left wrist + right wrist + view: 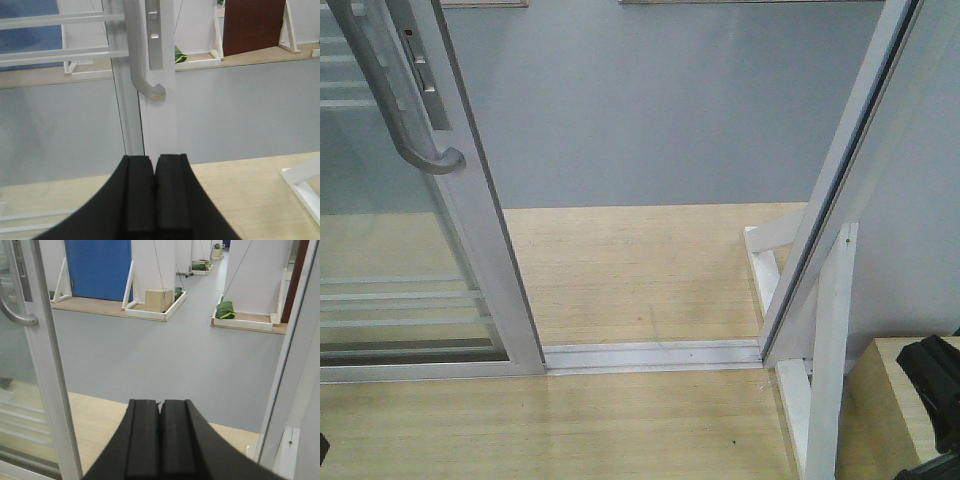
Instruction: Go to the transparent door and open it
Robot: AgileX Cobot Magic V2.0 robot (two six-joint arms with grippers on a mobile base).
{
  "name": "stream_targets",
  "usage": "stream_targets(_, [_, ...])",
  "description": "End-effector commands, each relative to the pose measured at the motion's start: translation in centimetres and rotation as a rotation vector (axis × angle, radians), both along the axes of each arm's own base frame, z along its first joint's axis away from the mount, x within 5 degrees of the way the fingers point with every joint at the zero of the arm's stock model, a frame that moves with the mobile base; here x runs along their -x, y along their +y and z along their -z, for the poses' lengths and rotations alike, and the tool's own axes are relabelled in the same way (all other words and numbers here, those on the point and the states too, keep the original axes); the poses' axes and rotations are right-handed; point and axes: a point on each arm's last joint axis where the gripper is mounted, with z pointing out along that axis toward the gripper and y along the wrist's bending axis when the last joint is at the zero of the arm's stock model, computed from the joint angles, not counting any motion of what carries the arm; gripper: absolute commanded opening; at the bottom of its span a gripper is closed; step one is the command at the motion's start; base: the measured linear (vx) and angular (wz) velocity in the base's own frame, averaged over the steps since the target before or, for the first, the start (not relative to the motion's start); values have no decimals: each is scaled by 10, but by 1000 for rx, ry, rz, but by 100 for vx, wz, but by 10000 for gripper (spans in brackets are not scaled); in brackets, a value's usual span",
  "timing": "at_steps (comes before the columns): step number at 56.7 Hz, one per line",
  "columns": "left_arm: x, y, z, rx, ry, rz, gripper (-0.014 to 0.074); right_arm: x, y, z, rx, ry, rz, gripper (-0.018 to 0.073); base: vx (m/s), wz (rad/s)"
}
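Note:
The transparent door (470, 230), white-framed glass with thin white bars, stands at the left of the front view, slid aside from the opening. Its grey curved handle (395, 105) sits on the stile. The door's stile (160, 115) and handle (142, 75) show straight ahead in the left wrist view. The stile also shows at the left of the right wrist view (50, 385). My left gripper (155, 162) is shut and empty, below the handle and apart from it. My right gripper (160, 405) is shut and empty, facing the open gap.
A white door jamb (840, 190) with a wooden brace (825, 370) bounds the opening on the right. The floor track (650, 355) crosses the threshold. Grey floor (660, 110) lies beyond. Far off stand a blue panel (97, 270), a cardboard box (159, 300) and green bags (226, 310).

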Motion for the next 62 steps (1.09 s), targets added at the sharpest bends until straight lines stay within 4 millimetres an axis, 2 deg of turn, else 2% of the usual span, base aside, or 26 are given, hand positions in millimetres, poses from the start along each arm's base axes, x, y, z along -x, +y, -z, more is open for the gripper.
stream_targets(1, [0, 1, -5, 14, -85, -5, 0, 0, -1, -5, -12, -86, 8, -4, 0, 0])
stream_targets(20, [0, 0, -4, 13, -73, -4, 0, -2, -8, -5, -11, -87, 147, -4, 0, 0])
stream_targets(62, [0, 0, -4, 13, -72, -4, 0, -2, -8, -4, -8, -78, 146, -4, 0, 0])
